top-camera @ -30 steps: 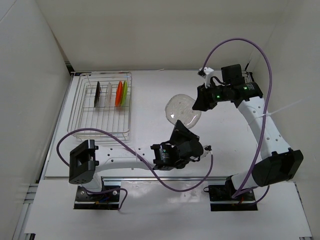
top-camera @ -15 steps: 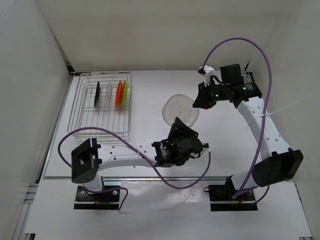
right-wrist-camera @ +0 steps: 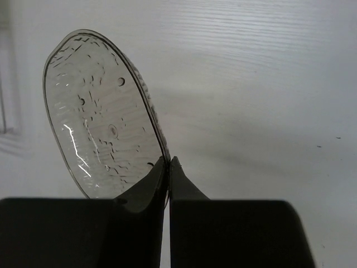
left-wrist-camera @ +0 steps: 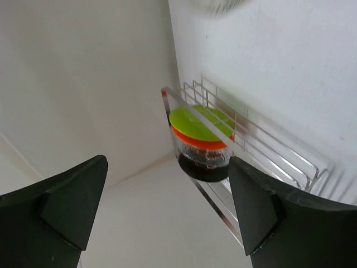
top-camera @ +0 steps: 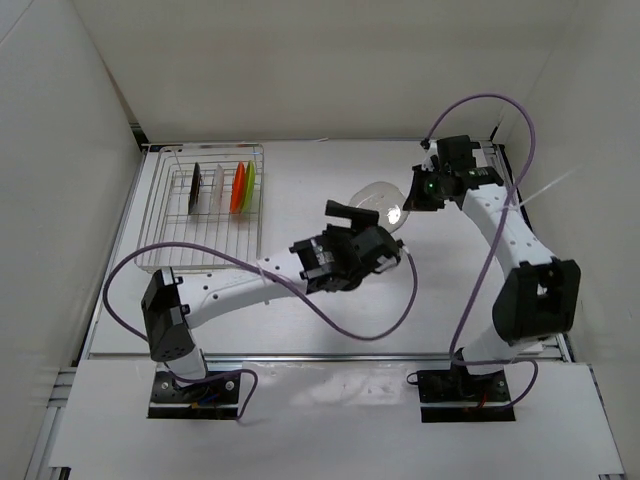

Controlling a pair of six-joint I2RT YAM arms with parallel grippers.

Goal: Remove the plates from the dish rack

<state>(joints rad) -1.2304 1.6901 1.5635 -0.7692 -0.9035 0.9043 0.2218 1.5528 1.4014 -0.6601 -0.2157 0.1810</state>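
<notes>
One clear plate [right-wrist-camera: 100,111] is out of the rack [top-camera: 158,235]. The right gripper [right-wrist-camera: 168,163] now pinches its rim alone and holds it tilted. The left gripper [left-wrist-camera: 166,163] has pulled away and swung toward the rack, jaws wide, empty. Green [left-wrist-camera: 198,120], orange [left-wrist-camera: 192,140] and black [left-wrist-camera: 195,168] plates stand in the slots: smooth, opaque. The clear one is glossy and dimpled; the rack is thin shiny wire.

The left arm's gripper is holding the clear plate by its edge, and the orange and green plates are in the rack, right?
Almost. The clear plate is pinched at its edge by the right gripper, not the left, as the right wrist view shows. The left gripper is open. The orange plate and green plate are in the dish rack.
</notes>
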